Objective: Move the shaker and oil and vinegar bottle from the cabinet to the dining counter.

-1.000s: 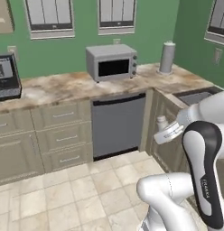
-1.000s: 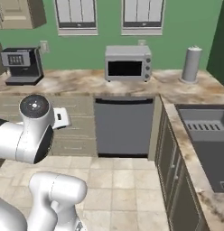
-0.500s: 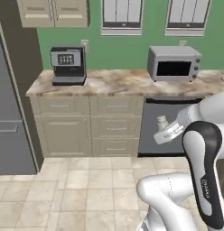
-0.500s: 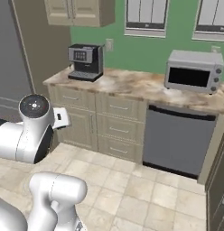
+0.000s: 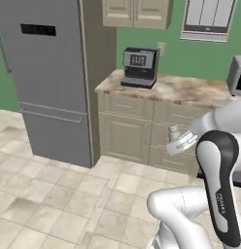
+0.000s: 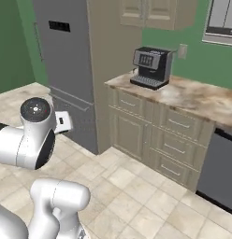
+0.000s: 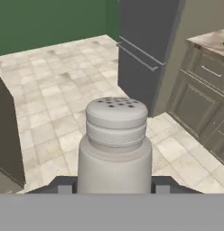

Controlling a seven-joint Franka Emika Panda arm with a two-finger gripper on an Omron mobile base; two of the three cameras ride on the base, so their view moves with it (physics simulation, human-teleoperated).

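— Shaker (image 7: 116, 144) first: where is it?

— Between my fingers. In the hand view it stands upright right in front of the camera — pale grey body, a ribbed collar, a rounded cap with small holes on top. My jaws are clamped on it, one dark finger (image 7: 64, 186) at each side of its base. From the left base view you can see its cap poking up above my gripper (image 5: 177, 142), which I hold out in front of the lower drawers.

— And the cabinet?

— Cabinet (image 5: 137, 12) is up on the green wall, above the worktop (image 5: 180, 90), both panelled doors closed. In the right base view the same cabinet (image 6: 157, 13) sits at the top edge, just beside the tall beige panel.

— What else is around you?

— A black coffee machine (image 5: 139, 67) stands near the left end of the marbled worktop, toward its back edge. Left of that panel is a tall grey fridge (image 5: 47, 78) with a long bar handle across the lower door. Beyond the shaker, in the hand view, lie beige floor tiles (image 7: 59, 99) and the fridge's lower corner. A dark dishwasher front (image 6: 220, 170) shows under the right end of the worktop in the right base view.
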